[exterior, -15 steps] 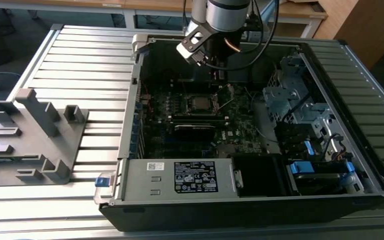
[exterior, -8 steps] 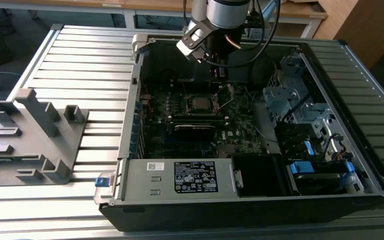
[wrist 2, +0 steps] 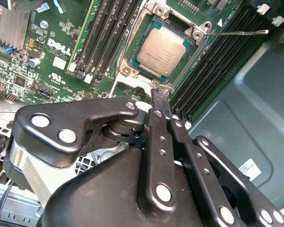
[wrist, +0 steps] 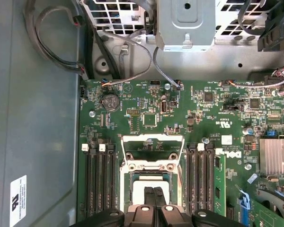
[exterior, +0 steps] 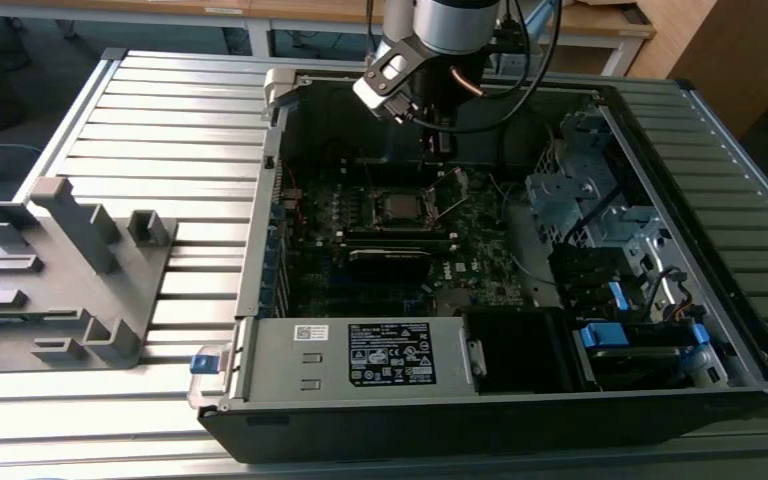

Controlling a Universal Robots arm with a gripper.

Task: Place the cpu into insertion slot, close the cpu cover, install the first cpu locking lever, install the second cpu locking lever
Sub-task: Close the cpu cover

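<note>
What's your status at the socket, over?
Tool shut, tips beside insertion slot. Cpu seated in it. Cpu cover open, locking lever sticking free. Nothing lying over the cpu.

1. this looks like a robotics lab or test workshop rather than a home.
2. an open computer case [exterior: 491,425] lies on a slatted aluminium surface [exterior: 157,120].
3. a robot arm [exterior: 454,25] hangs over the case's far side.
4. a grey moulded fixture [exterior: 71,270] stands beside the case, on the exterior view's left.
5. a wooden desk [exterior: 304,10] stands beyond the case.
</note>
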